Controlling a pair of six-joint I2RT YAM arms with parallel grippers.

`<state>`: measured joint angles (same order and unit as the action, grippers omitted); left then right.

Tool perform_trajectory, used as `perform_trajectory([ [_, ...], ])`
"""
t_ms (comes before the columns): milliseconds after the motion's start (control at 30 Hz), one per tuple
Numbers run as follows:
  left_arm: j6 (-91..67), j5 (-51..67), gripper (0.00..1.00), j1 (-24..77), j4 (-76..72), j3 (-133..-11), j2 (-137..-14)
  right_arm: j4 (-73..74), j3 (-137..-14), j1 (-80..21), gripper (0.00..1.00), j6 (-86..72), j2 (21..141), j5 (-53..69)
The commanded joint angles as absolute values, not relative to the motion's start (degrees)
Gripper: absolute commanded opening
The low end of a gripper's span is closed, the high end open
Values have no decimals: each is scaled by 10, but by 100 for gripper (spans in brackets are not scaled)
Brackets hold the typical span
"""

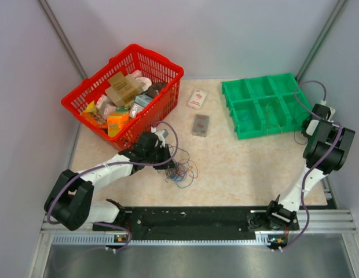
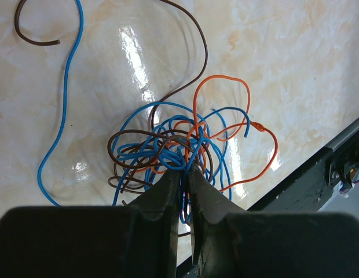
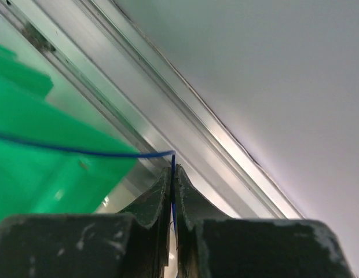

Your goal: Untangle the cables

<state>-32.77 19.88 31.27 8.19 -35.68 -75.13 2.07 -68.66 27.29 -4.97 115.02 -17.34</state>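
The tangle (image 1: 180, 171) of blue, orange and brown cables is lying on the table (image 1: 243, 168), just in front of the red basket (image 1: 168, 69), which is being filled to the rim by boxes and packs. The tangle is being pinched at its near edge by the left gripper (image 2: 184, 171); the jaws are being pressed almost together on a few blue strands. In the left wrist view an orange loop (image 2: 226, 81) is being shown reaching out of the tangle to the right. A loose blue strand (image 2: 63, 116) is trailing off to the left, and a brown end (image 2: 35, 32) is curling at the upper left.

The right gripper (image 3: 173, 171) is being held at the right end of the green tray (image 1: 272, 130), well apart from the tangle. Its jaws are being pressed together on a single blue wire (image 3: 81, 152), which is running leftwards from the fingertips across the tray's wall. Behind it a metal rail (image 3: 168, 110) is being shown.

A white packet (image 1: 197, 99) and a grey packet (image 1: 200, 124) are lying between basket and tray.
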Motion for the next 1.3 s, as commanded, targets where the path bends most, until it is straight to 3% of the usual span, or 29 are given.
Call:
perform_trajectory([
  [0,-321,198,15,311,69,-366,-748,-39,-610,276,0,-59,1059,-138],
  [267,-319,203,15,311,65,-363,-747,-44,-577,262,0,-81,958,-172],
  [467,-319,203,15,310,65,-359,-740,-11,-651,230,0,-48,982,-166],
  [900,-322,205,15,311,66,-357,-739,101,-876,191,0,60,1170,-89],
  [1267,-321,203,15,310,81,-358,-724,174,-1000,176,0,94,1296,-97],
])
